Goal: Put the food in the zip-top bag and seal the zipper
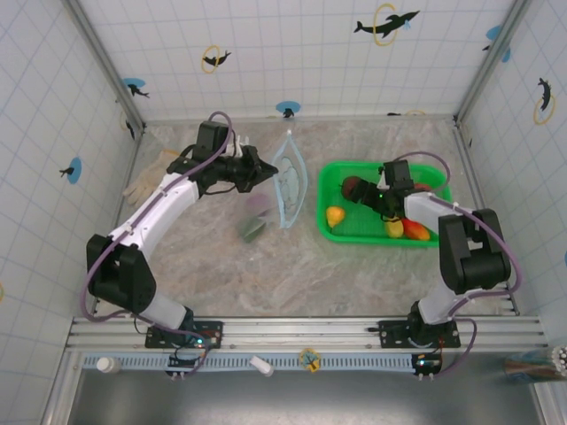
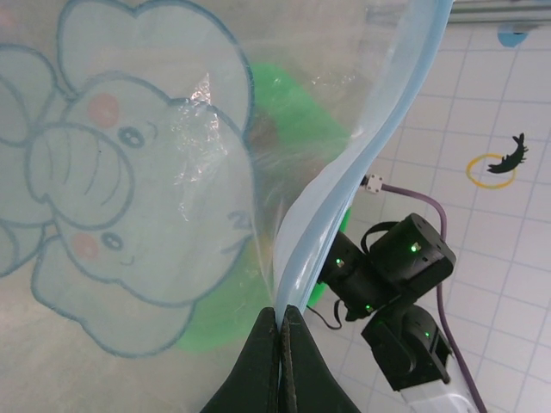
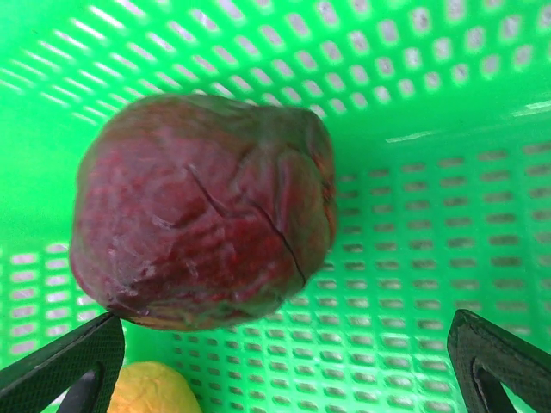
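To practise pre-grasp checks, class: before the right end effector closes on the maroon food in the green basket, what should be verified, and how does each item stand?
1. Right end effector open: ok.
2. Maroon food within its finger span: ok.
3. Yellow food clear of the fingers: cannot tell; it sits close beside one.
4. Left end effector shut on the zipper, holding the zip-top bag up: ok.
5. Bag mouth open wide enough for food: cannot tell.

Marbled table bears basket and glove.
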`<state>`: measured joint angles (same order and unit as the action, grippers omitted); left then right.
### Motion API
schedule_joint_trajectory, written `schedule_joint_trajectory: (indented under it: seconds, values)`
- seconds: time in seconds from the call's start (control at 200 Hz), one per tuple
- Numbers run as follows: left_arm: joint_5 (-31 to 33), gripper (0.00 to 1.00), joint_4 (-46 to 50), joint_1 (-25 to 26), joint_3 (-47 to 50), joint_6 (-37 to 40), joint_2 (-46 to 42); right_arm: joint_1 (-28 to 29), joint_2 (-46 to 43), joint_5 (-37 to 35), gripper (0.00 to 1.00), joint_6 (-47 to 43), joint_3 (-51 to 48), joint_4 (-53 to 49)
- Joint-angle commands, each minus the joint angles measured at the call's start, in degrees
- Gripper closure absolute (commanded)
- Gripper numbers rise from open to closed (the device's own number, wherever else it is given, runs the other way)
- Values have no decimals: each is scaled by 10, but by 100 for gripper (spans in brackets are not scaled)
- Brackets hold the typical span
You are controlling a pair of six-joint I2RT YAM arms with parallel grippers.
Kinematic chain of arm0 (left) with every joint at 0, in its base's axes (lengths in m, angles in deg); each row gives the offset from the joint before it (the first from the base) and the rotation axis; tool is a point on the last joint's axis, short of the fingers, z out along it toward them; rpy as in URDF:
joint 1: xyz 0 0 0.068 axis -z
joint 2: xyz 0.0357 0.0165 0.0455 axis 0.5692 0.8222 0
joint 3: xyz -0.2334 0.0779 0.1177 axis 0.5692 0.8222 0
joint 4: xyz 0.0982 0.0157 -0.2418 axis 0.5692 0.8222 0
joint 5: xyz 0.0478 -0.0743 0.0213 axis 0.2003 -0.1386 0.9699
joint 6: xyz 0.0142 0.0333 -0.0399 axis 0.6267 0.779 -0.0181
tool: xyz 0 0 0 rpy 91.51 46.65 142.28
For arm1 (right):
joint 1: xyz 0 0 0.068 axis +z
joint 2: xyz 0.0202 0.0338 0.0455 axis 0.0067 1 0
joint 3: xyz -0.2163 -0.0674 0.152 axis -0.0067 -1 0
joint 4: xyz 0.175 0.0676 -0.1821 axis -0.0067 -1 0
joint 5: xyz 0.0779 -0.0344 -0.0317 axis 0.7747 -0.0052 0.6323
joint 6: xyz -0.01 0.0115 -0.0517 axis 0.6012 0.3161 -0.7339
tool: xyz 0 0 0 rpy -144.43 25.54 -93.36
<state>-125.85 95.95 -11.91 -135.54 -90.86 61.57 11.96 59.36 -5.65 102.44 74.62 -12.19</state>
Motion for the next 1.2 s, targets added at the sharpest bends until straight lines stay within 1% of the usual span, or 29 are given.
schedule_joint_trajectory:
  seconds: [0.0, 0.075, 0.09, 0.14, 0.235, 0.245, 0.265, 0.34, 0.51, 0.605, 0.631, 0.661, 0.736, 0.786, 1.051, 1.096, 1.176, 1.196]
  values:
    - [-32, 100, -30, 3, -13, -12, 14, -7, 23, 36, 0, 14, 31, 69]
    - [-45, 100, -37, 4, -24, -12, 28, -9, 42, 62, 0, 17, 43, 69]
    - [-47, 100, -38, 4, -25, -13, 31, -9, 45, 67, 0, 18, 46, 87]
    - [-50, 100, -40, 4, -31, -14, 38, -9, 53, 84, 0, 22, 49, 99]
    - [-54, 100, -47, 6, -33, -17, 46, -9, 64, 85, 0, 32, 50, 119]
    - [-55, 100, -47, 6, -33, -17, 46, -9, 65, 99, 0, 33, 50, 121]
    - [-55, 100, -48, 6, -32, -17, 46, -10, 68, 106, 0, 35, 51, 126]
    - [-56, 100, -51, 6, -27, -17, 45, -12, 76, 106, 1, 40, 57, 129]
    - [-62, 100, -54, 6, -25, -18, 45, -13, 83, 112, 14, 45, 59, 131]
    - [-61, 100, -44, 6, -25, -14, 43, -14, 79, 121, 25, 53, 52, 134]
    - [-61, 100, -41, 5, -25, -12, 42, -13, 78, 124, 29, 56, 50, 132]
    - [-60, 100, -38, 4, -24, -11, 41, -13, 75, 128, 33, 60, 46, 133]
    - [-54, 100, -35, 4, -24, -10, 37, -13, 59, 133, 39, 66, 33, 132]
    - [-47, 100, -30, 4, -24, -11, 34, -14, 43, 131, 41, 65, 25, 126]
    - [-29, 100, -18, 3, -13, -8, 24, -23, -64, 97, 43, 52, -20, 78]
    - [-27, 100, -19, 3, -12, -9, 25, -26, -85, 95, 44, 51, -26, 51]
    - [-24, 100, -22, 5, -12, -13, 25, -30, -127, 95, 47, 53, -36, 34]
    - [-23, 100, -24, 4, -12, -14, 25, -30, -137, 77, 47, 54, -38, 31]
